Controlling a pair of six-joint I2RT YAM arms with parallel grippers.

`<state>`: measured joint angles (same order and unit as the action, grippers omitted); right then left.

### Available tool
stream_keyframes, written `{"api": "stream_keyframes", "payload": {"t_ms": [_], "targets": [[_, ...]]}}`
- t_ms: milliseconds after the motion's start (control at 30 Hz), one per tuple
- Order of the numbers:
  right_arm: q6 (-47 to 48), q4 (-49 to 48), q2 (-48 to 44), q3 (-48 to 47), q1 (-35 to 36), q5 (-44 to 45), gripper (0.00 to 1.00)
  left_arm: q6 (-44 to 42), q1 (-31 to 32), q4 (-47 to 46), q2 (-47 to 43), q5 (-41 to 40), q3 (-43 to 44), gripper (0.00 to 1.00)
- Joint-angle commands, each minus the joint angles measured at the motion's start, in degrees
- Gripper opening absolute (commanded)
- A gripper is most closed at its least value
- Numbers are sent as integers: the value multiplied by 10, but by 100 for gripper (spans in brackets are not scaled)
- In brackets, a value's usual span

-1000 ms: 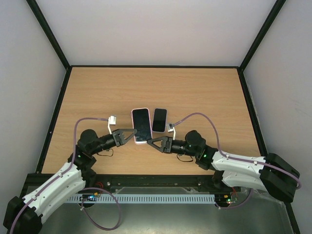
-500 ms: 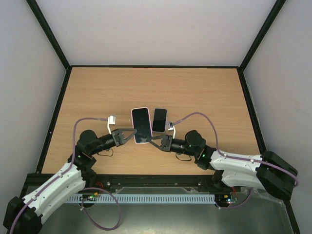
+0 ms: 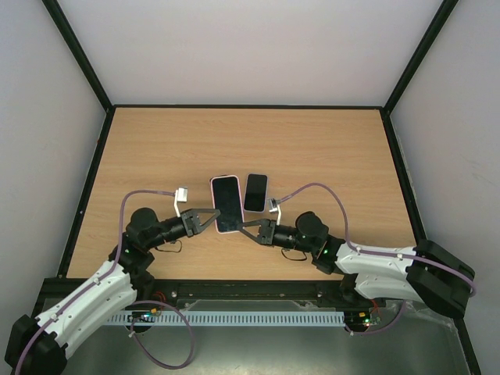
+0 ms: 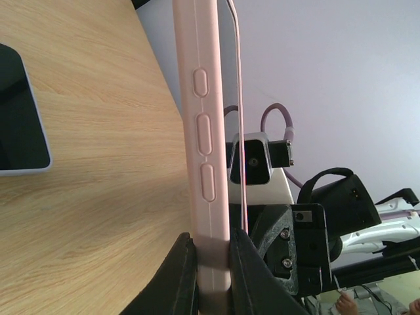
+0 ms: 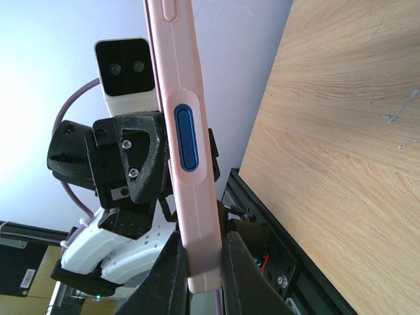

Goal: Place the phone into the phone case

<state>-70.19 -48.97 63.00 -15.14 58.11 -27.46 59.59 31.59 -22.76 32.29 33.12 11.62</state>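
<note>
The pink phone case (image 3: pixel 226 203), dark inside, is held up above the table's middle. The dark phone (image 3: pixel 255 192) with a pale rim lies just right of it, apart from both grippers. My left gripper (image 3: pixel 211 215) is shut on the case's near left edge, which shows between its fingers in the left wrist view (image 4: pixel 211 246). My right gripper (image 3: pixel 244 226) is shut on the case's near right edge, the side with the blue button (image 5: pixel 186 136), as the right wrist view (image 5: pixel 200 246) shows. The phone's corner shows in the left wrist view (image 4: pixel 20 125).
The wooden table (image 3: pixel 328 156) has black rails along its edges and white walls around it. Both arms' purple cables (image 3: pixel 148 191) loop over the near part of the table.
My right gripper has moved left onto the case's near right edge and shut on it. My left gripper has kept its hold, and the case has shifted slightly toward me.
</note>
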Motion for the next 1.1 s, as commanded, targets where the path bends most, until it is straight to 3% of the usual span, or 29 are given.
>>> {"api": "stream_keyframes", "payload": {"t_ms": [0,167,300,500,533,833,1067], "targets": [[-12,-45,3,4,0,19,2,-48,-4,25,-9,-24,13,4],[-3,-34,2,3,0,22,2,-64,-3,78,-21,-49,31,27],[12,0,-7,1,0,38,2,-72,-4,116,-33,-69,43,54],[72,146,-44,-23,-12,96,2,-97,-5,190,-42,-101,67,88],[77,164,-51,-24,-19,101,2,-102,-5,203,-43,-108,70,98],[113,286,-101,-18,-136,105,2,-127,-7,285,-51,-151,88,100],[108,281,-96,12,-219,124,2,-136,-9,306,-66,-163,92,100]]}}
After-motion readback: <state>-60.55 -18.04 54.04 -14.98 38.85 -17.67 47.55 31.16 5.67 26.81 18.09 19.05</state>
